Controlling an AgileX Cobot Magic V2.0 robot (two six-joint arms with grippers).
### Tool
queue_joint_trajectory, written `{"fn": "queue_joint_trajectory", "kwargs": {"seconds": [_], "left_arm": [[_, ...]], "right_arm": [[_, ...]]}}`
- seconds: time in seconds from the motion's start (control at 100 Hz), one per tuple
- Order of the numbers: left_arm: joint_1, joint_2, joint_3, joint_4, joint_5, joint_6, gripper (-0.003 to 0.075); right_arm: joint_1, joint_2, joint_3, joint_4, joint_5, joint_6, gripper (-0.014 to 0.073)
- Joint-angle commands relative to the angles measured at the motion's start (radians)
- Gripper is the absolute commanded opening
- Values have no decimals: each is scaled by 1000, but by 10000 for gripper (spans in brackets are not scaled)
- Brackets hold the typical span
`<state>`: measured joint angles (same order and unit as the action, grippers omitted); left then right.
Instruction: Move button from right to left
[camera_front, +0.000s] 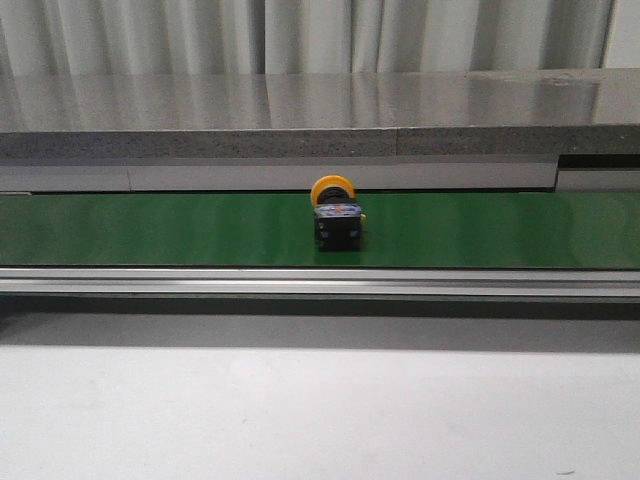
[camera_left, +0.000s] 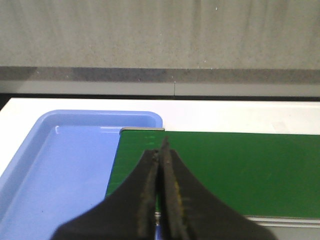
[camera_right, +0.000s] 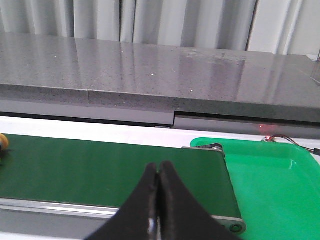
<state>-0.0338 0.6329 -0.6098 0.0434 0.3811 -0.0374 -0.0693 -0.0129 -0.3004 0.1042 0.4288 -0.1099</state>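
The button, a yellow-orange round cap on a black boxy body, lies on the green conveyor belt at the middle of the front view. A sliver of its cap shows at the edge of the right wrist view. My left gripper is shut with nothing in it, above the belt's end beside a blue tray. My right gripper is also shut and empty, above the belt's other end near a green tray. Neither gripper appears in the front view.
A grey stone counter runs behind the belt, with curtains beyond. An aluminium rail edges the belt's near side, and a white table surface lies in front.
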Motion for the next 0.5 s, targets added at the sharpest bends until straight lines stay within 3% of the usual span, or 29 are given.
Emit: {"fn": "queue_joint_trajectory", "kwargs": {"seconds": [0.0,0.14,0.24,0.49], "left_arm": [[-9,100,-97,-15,-26,-9,106],[-9,236,-183,-95,3,-9,390],[-9,332,-245,-121,46,-9,533],[-9,548,-420,-143,222,-9,545]], "right_arm": [[1,-13,-23,4,-84,0,-67],[1,-13,-23,4,-86,0,-67],[1,-13,-23,4,-87,0,-67],[1,-13,-23,4,-87,0,-67]]}}
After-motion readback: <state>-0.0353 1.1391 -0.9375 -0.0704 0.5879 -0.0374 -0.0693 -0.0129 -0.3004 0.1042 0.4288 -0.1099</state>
